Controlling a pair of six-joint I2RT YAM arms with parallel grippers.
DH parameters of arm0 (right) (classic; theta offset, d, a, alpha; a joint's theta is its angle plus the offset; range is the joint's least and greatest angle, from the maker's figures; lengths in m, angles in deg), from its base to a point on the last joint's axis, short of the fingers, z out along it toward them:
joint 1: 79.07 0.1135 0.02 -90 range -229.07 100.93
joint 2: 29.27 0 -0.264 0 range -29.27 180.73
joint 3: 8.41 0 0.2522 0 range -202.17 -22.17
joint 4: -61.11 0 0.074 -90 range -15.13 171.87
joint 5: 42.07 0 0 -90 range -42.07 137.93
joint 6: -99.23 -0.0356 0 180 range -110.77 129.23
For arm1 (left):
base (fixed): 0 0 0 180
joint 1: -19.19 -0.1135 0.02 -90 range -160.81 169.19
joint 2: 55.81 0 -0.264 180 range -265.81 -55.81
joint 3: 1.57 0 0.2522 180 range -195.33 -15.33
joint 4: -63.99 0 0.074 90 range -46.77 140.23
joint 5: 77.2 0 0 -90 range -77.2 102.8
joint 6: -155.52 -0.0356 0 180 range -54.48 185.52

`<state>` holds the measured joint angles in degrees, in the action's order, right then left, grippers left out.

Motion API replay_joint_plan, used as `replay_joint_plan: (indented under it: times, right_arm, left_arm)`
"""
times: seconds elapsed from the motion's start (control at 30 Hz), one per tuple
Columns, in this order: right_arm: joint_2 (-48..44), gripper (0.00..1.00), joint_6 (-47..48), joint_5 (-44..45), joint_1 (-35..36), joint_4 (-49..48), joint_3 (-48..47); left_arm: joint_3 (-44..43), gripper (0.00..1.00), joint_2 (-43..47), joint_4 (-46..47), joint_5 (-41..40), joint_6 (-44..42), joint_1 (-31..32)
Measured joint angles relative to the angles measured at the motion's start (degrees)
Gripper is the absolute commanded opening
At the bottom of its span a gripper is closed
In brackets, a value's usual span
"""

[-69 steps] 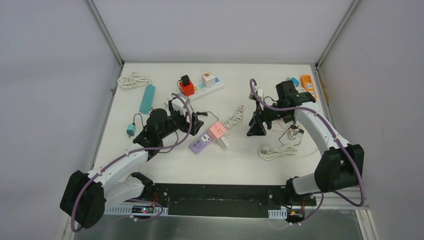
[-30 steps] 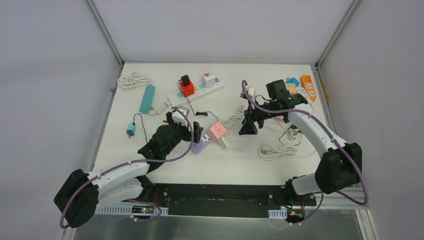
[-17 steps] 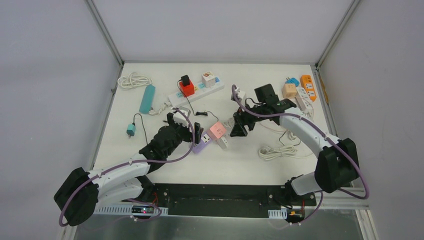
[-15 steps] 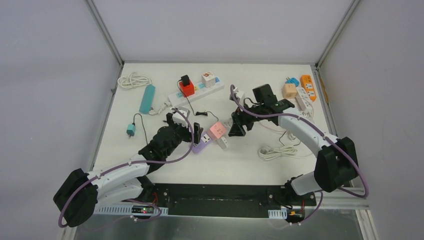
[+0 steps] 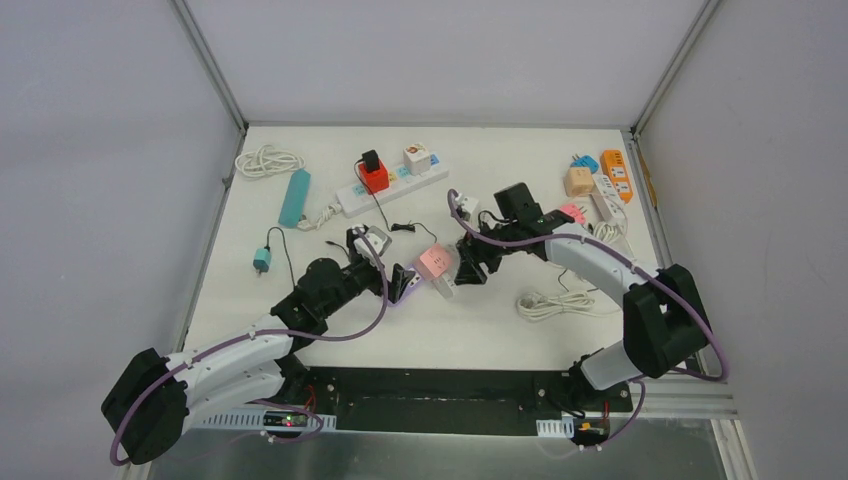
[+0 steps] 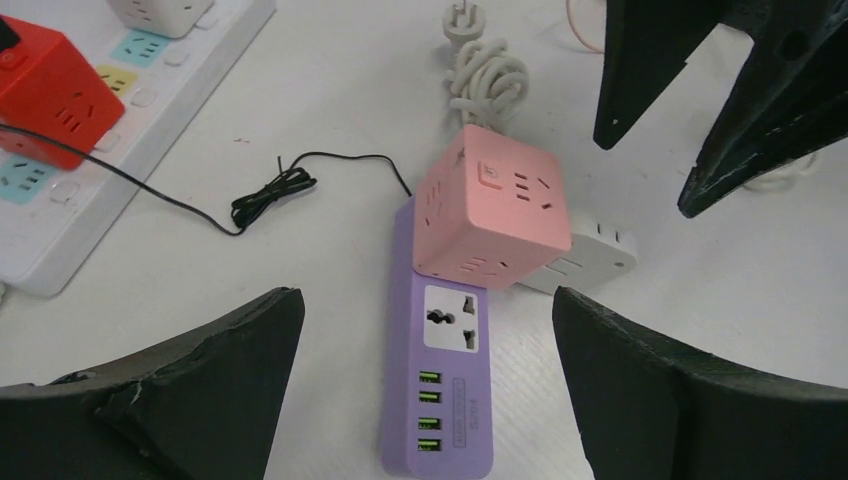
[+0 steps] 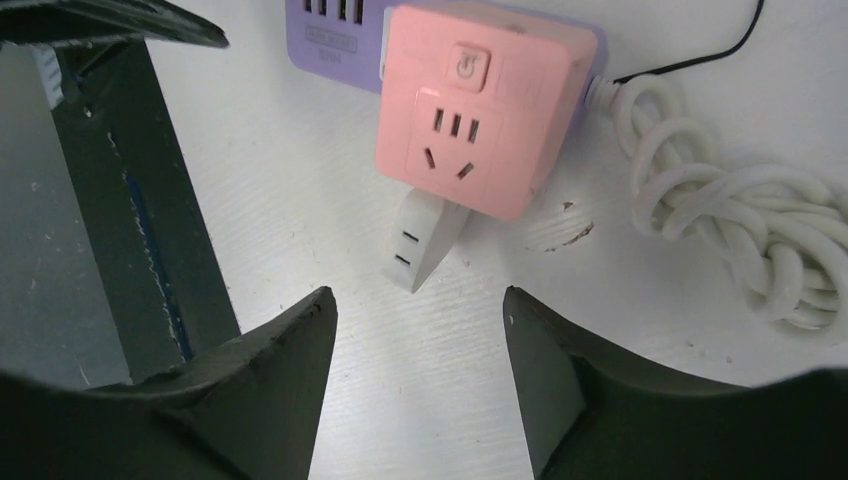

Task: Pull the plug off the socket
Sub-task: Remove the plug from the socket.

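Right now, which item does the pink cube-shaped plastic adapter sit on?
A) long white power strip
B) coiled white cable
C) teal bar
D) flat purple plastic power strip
D: the pink cube-shaped plastic adapter covers one end of the flat purple plastic power strip.

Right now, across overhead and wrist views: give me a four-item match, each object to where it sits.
1. pink cube
2. purple strip
3. red cube
4. orange strip

a. far right edge of the table
b. sits on the long white strip
c. flat on the table, USB ports showing
d. sits on one end of the purple strip

Pairs: 1-d, 2-c, 3-b, 4-a
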<state>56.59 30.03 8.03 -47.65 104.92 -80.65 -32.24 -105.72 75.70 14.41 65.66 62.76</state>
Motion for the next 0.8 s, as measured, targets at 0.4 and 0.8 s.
replay_joint_plan:
  times: [0.4,0.8]
  right_arm:
    - [-2.19,0.63,-2.54,6.14,3.58,-13.14,10.73]
    - [-0.74,0.51,-5.27,12.79,8.85,-18.56,11.45]
  left_arm:
    - [2.29,0.97,4.42,0.90,4.31,-0.70,0.00]
    - [5.11,0.95,7.82,1.92,4.31,1.88,0.00]
